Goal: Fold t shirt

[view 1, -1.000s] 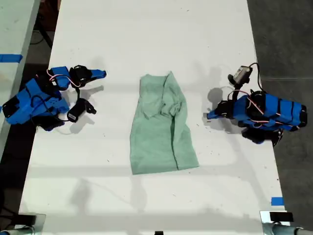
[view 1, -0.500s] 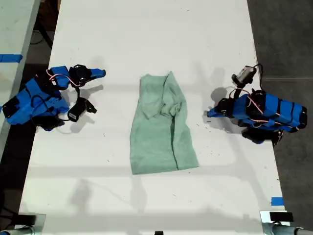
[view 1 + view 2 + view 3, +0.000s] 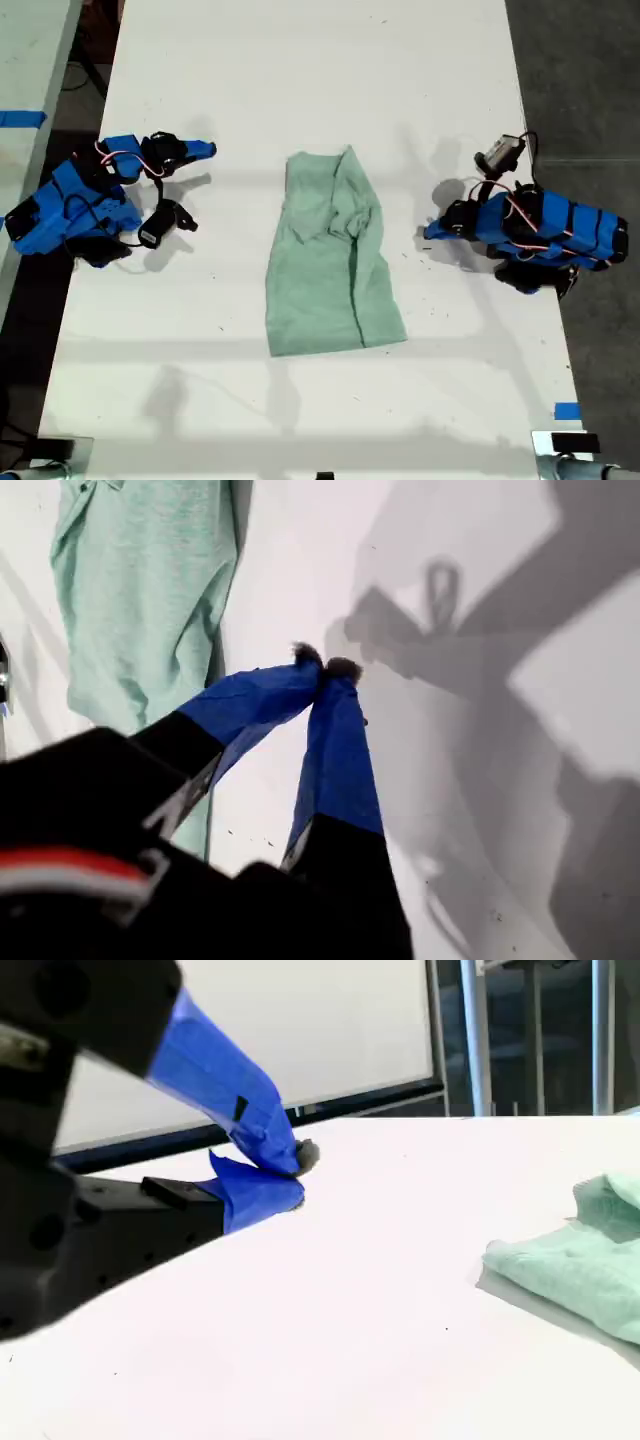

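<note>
1. The t shirt (image 3: pixel 333 255) lies flat in the middle of the white surface (image 3: pixel 300 80), between my two arms and touching neither. Its narrow end points toward the exterior view's top and its wider hem toward the bottom.
2. The sides appear already folded inward: a dark seam line runs lengthwise, with bunched layers near the narrow end.
3. My first claw (image 3: pixel 325 667) is clenched on nothing, its tips meeting just above the bare surface, near the shirt's edge at the exterior view's right (image 3: pixel 430 234).
4. My second claw (image 3: pixel 297 1175) is likewise clenched and empty, well apart from the shirt, at the exterior view's left (image 3: pixel 205 151).
5. Handling, as I judge it: the cloth is light, limp and wrinkled, so it will sag and drag. I would pinch through all layers at the hem corners, one claw at each.
</note>
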